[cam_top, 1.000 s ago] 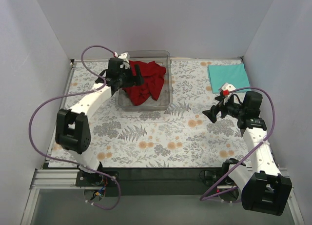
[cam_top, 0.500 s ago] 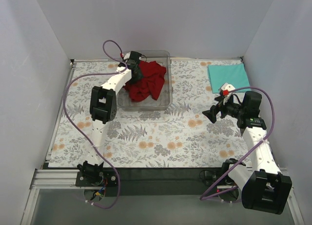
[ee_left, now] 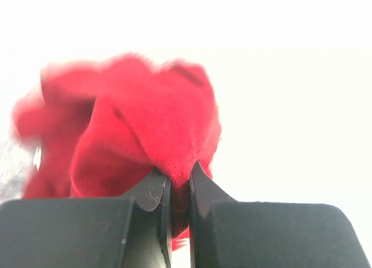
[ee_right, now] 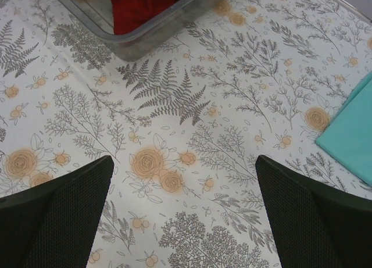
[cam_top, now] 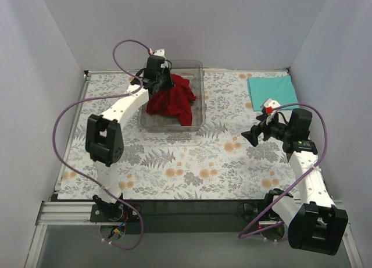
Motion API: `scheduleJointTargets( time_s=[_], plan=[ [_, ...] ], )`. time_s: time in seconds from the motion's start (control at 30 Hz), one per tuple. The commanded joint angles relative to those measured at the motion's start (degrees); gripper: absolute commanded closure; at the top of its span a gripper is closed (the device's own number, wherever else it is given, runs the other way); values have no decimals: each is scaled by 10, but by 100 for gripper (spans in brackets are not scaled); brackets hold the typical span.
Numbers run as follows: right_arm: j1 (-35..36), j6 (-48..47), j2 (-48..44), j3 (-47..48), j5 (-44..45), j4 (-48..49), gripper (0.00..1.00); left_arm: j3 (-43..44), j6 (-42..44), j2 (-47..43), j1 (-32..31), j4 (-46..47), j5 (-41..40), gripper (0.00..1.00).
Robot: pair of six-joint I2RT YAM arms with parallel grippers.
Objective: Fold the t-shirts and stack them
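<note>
A crumpled deep red t-shirt point(cam_top: 172, 100) lies in the clear plastic bin point(cam_top: 199, 120) at the back middle of the table. My left gripper point(cam_top: 162, 84) is over the bin's far left corner, shut on a fold of the red t-shirt point(ee_left: 157, 128), and the cloth bunches up toward it. A folded teal t-shirt point(cam_top: 272, 90) lies flat at the back right corner; its edge point(ee_right: 354, 137) shows in the right wrist view. Over the floral cloth at the right my right gripper point(cam_top: 249, 136) hangs open, its fingers point(ee_right: 55, 207) wide apart with nothing between them.
A floral patterned cloth point(cam_top: 192, 163) covers the table. White walls close in the back and both sides. The left arm's purple cable point(cam_top: 125, 47) loops above the bin's back left. The bin's near corner point(ee_right: 125, 44) shows in the right wrist view.
My left gripper has shut on the red t-shirt and lifted a fold of it toward the bin's far left corner. The left arm's elbow swung. The right arm has not moved.
</note>
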Motion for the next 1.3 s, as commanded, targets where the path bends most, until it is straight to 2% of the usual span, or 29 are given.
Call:
scheduleJointTargets(
  time_s=[0.0,0.1,0.2,0.27,0.4,0.43,0.53,0.83,1.03,1.27],
  plan=[
    [-2,-5,-4,7,2,5,2,-44,41,-203,-22,184,121,100],
    [-2,-5,-4,6,8,5,2,-83,31,-277,-38,254,176,100],
    [-2,-5,-5,7,26,6,2,-82,-4,-309,-49,297,246,100],
    [-2,0,-7,9,71,9,2,-72,-40,-316,-58,321,276,100],
    [-18,60,-18,4,238,68,2,-85,-85,-326,-79,345,321,100],
    [-24,77,-18,5,305,78,2,-94,-89,-331,-86,350,324,100],
    [-53,138,-22,10,378,88,2,-132,-97,-336,-108,357,327,100],
    [-96,179,-33,5,391,108,2,-211,-88,-278,-195,349,359,100],
    [-98,182,-31,3,380,109,2,-238,-32,-238,-241,320,291,100],
    [-101,181,-27,1,368,110,2,-228,15,-202,-253,273,199,100]
  ],
)
